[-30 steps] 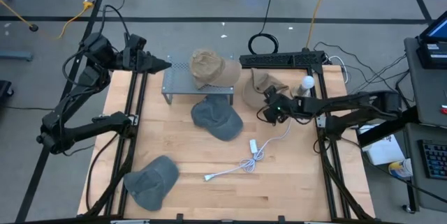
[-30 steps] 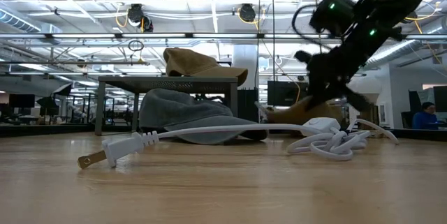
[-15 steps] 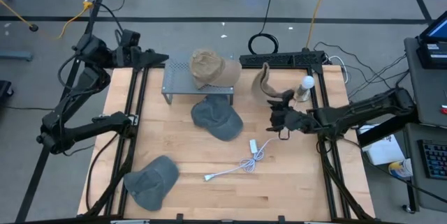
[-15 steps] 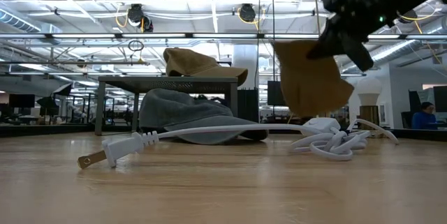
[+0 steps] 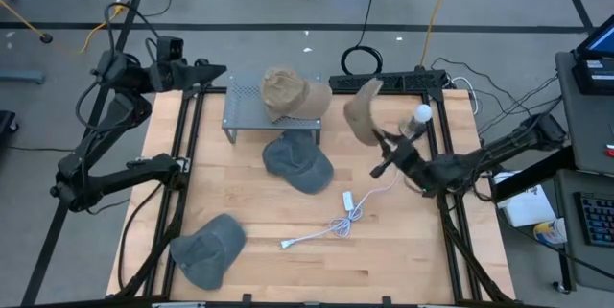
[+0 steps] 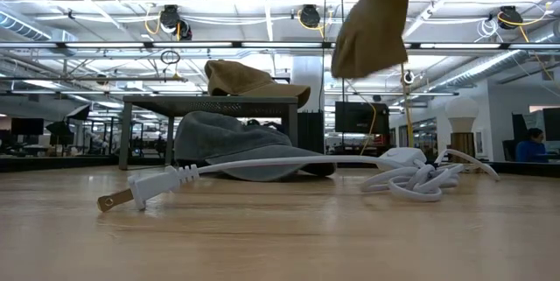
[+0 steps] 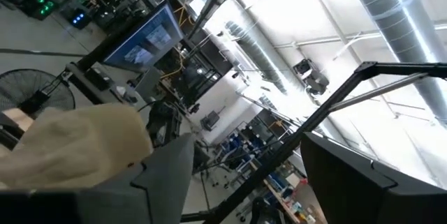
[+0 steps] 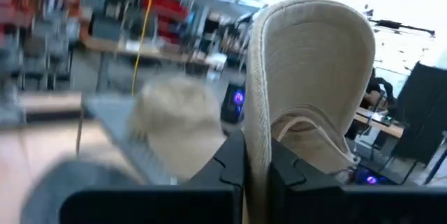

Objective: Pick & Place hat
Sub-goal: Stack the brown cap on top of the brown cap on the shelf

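Tan hat (image 5: 361, 110) — lifted clear of table, hanging upright.

In the low view, the lifted tan fabric cap (image 6: 372, 20) is cut off at the picture's top edge, hiding the right end effector holding it.

A level view across a wooden tabletop (image 6: 280, 237) is given. A tan hat (image 6: 372, 23) is seen hanging in the air at the upper right, well clear of the table, held from above by a dark gripper part at the top edge; its fingers cannot be made out. Farther back, a low metal rack (image 6: 210, 106) is seen standing on the table, with a second tan hat (image 6: 249, 82) resting on top of it. A grey hat (image 6: 241, 145) is seen lying on the table in front of the rack. A white power cord (image 6: 411, 176) is coiled at the right, and its plug (image 6: 144, 189) is stretched out toward the left.
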Controlling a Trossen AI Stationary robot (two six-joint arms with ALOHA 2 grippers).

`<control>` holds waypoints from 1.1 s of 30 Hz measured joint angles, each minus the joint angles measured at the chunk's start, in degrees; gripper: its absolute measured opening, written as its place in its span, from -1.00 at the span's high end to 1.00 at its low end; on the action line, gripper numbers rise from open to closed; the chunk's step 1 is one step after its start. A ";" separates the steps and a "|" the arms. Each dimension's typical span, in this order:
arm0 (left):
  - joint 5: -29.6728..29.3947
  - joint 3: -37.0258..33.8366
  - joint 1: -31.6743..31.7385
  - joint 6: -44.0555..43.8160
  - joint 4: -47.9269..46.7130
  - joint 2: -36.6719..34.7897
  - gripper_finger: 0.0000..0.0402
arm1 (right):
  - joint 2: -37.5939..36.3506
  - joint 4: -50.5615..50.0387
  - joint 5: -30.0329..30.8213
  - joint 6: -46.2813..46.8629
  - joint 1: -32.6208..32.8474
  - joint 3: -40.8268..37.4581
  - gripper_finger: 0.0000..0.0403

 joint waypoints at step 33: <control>1.67 0.00 -0.02 0.37 2.67 0.00 -0.50 | -1.02 45.93 -49.04 -0.60 2.94 0.00 0.96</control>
